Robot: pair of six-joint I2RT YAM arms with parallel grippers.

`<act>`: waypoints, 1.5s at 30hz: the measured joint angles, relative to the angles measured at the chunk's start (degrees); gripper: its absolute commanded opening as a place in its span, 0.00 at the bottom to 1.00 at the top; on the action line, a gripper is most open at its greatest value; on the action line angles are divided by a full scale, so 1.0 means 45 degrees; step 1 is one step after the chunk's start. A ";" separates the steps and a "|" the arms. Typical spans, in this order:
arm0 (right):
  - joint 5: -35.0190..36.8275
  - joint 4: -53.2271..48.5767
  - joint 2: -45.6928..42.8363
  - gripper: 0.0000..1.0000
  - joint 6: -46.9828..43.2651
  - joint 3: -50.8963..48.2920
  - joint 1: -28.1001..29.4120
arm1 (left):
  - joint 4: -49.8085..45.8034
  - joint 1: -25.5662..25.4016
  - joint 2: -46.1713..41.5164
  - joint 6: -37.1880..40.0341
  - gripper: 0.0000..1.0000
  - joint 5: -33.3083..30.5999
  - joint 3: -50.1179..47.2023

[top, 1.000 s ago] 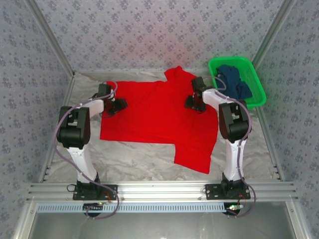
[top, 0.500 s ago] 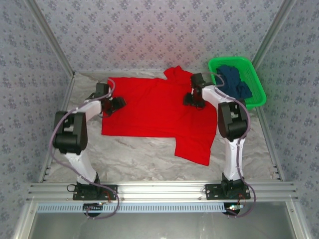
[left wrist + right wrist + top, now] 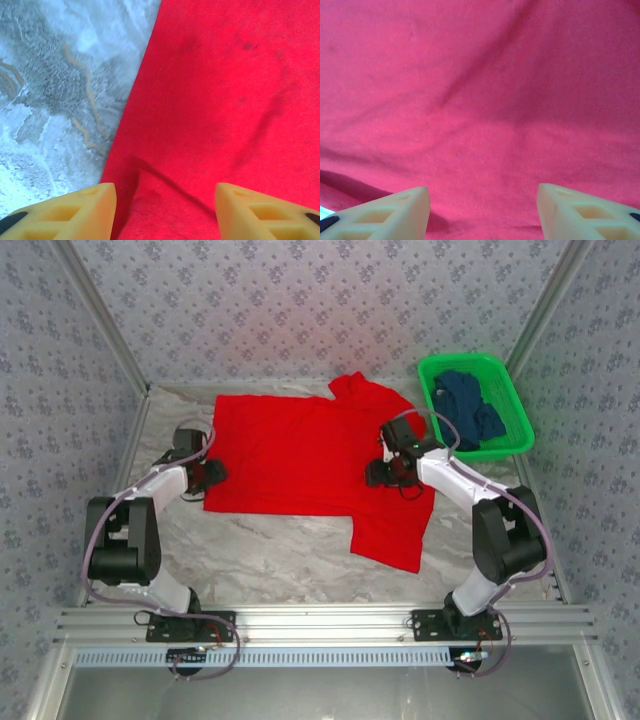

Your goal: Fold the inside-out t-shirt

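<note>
The inside-out t-shirt (image 3: 300,455) lies spread flat and bright red across the middle of the marble table (image 3: 280,550), one sleeve at the far side and one hanging toward the near right. My left gripper (image 3: 210,474) sits low at the shirt's left edge. Seen from the left wrist, the left gripper (image 3: 165,215) is open, its yellow fingers (image 3: 75,210) straddling a low fold at the cloth's edge (image 3: 225,100). My right gripper (image 3: 380,474) is over the shirt's right part. The right wrist view has this gripper (image 3: 482,215) open above smooth red cloth (image 3: 480,100).
A green basket (image 3: 505,445) stands at the far right, holding a dark navy garment (image 3: 468,405). Patterned walls and metal frame posts close in the table on three sides. Bare marble (image 3: 55,90) lies left of the shirt and along the near side.
Both grippers have come nearer to the arm bases: the left along the shirt's left edge, the right from beside the far sleeve to the mid-right. The shirt slid slightly toward the far side early on.
</note>
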 measured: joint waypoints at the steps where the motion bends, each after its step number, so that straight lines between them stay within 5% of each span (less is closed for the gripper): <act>1: -0.0029 0.0000 0.0000 0.60 0.0000 -0.0029 0.0034 | -0.0136 0.0000 0.0185 0.0112 0.49 -0.0121 0.0039; 12: -0.0321 0.0165 0.0301 0.60 0.0000 -0.0044 0.0189 | -0.0607 0.0000 0.0748 0.0593 0.23 -0.0389 0.0359; 26: -0.0316 0.0160 0.0301 0.60 0.0000 -0.0049 0.0199 | -0.0665 0.0000 0.0894 0.0631 0.24 -0.0291 0.0403; 38: -0.0102 -0.0248 0.0053 0.60 0.0000 -0.0097 0.0228 | -0.0675 0.0000 0.0738 0.0525 0.00 -0.0238 0.0165; 45: 0.0423 -0.2011 -0.2356 0.61 0.0563 -0.1627 0.0350 | -0.0612 0.0000 -0.0398 0.0335 0.00 0.0282 -0.0389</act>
